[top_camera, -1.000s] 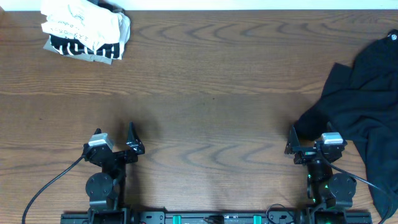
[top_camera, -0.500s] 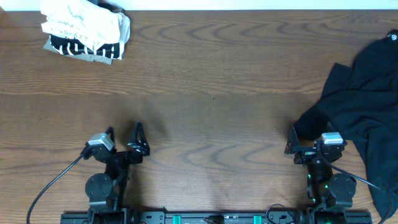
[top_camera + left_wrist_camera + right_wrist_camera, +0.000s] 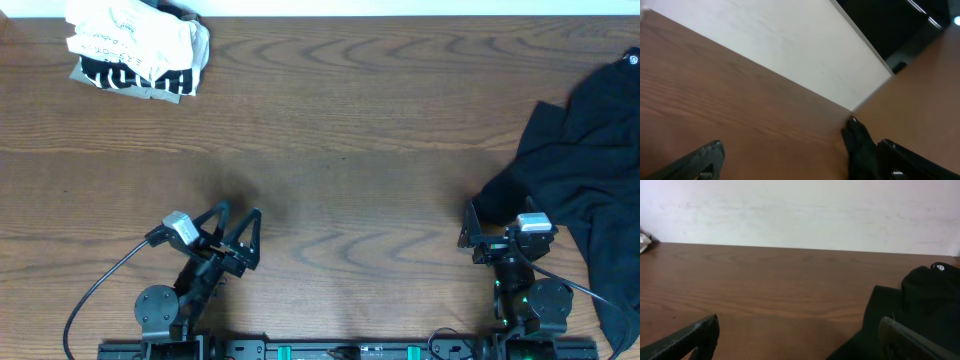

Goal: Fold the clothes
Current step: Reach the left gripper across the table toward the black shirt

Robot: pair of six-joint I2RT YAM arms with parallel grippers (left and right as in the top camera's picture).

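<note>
Clothes (image 3: 580,160) lie crumpled far right, their white logo (image 3: 940,267) clearer from my right wrist; both grippers gape empty, left gripper (image 3: 233,222) having swung rightward, right gripper (image 3: 482,228) unmoved.

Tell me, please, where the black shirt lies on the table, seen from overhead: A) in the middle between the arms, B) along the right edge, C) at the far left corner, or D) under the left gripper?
B: the black shirt is heaped along the table's right edge, beside the right gripper.

Table (image 3: 340,130) middle lies open (black shirt (image 3: 590,170) crowds the right edge).
</note>
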